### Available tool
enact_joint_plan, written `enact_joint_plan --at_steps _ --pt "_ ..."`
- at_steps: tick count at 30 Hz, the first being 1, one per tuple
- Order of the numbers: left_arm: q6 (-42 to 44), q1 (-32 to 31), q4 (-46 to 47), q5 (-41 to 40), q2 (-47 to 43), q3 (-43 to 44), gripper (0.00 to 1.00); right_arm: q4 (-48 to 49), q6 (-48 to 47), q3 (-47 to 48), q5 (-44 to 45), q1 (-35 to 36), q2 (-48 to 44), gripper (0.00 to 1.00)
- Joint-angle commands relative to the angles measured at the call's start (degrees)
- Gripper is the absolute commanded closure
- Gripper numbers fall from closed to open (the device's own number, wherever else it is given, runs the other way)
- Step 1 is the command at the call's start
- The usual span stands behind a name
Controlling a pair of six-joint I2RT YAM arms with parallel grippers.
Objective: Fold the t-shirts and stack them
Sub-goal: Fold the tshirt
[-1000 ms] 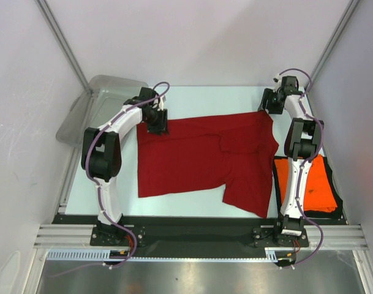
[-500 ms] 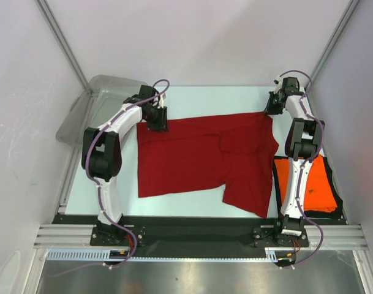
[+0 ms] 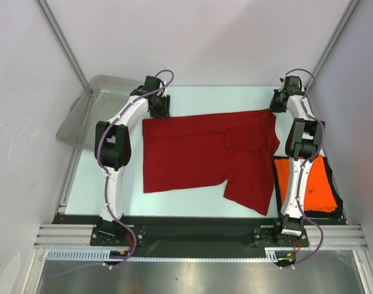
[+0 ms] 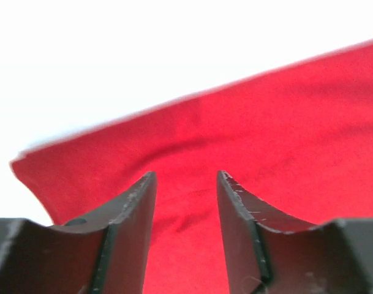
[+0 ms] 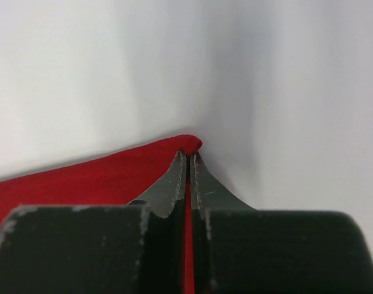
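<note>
While the red shirt (image 3: 204,153) lies spread out flat across the middle of the white table (image 3: 198,98), both arms are reaching to its far edge, one at each corner. The right claw (image 3: 275,109) is at the far right corner, and its wrist camera shows it clenched tight on the cloth: the fingers of the right claw (image 5: 189,154) are pressed together with a thin sliver of the red shirt (image 5: 82,180) caught between them, right at the tip of the corner.

The left claw (image 3: 160,110) sits at the far left corner. On its own camera the left claw (image 4: 186,177) has its fingers clearly apart, with the red shirt (image 4: 284,135) showing in the gap and underneath, so it looks released and not pinching anything. I can't tell if the tips are touching the fabric.

One sleeve sticks out toward the near edge on the right side. The orange shirt (image 3: 321,184) is folded up at the right of the table, beside the right arm. A grey see-through tub (image 3: 94,104) sits at the far left corner.
</note>
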Motion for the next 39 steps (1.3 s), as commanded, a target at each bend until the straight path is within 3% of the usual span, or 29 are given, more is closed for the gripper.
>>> enact_joint_plan --at_steps 1,5,11,13,17,26,37,39 --pt "2.7 0.1 1.9 -5.8 2.9 7.1 0.5 3.2 0.1 2.6 5.1 -1.5 0.3 1.0" --pt "3.0 0.1 -0.2 -6.1 7.7 14.0 0.47 2.8 1.2 3.1 9.3 -2.6 0.6 1.0" --pt "3.6 0.1 0.2 -6.2 9.2 15.5 0.45 2.3 2.6 4.8 9.5 -3.3 1.8 1.0" --pt "3.7 0.1 -0.1 -7.0 9.9 15.8 0.39 2.4 2.9 4.5 8.3 -3.3 1.6 1.0" --pt "3.6 0.1 -0.6 -13.8 10.1 15.4 0.42 2.7 2.5 3.8 7.2 -3.1 1.0 1.0" --pt "5.5 0.1 -0.2 -17.7 11.0 14.3 0.56 2.8 1.9 2.8 6.5 -2.7 0.3 1.0" --pt "6.1 0.2 -3.4 -18.3 13.7 16.9 0.51 2.9 0.6 1.3 7.0 -2.5 -0.9 1.0" --pt "6.0 0.2 -4.4 -19.7 14.1 17.1 0.46 2.9 0.2 0.9 7.0 -2.4 -1.0 1.0"
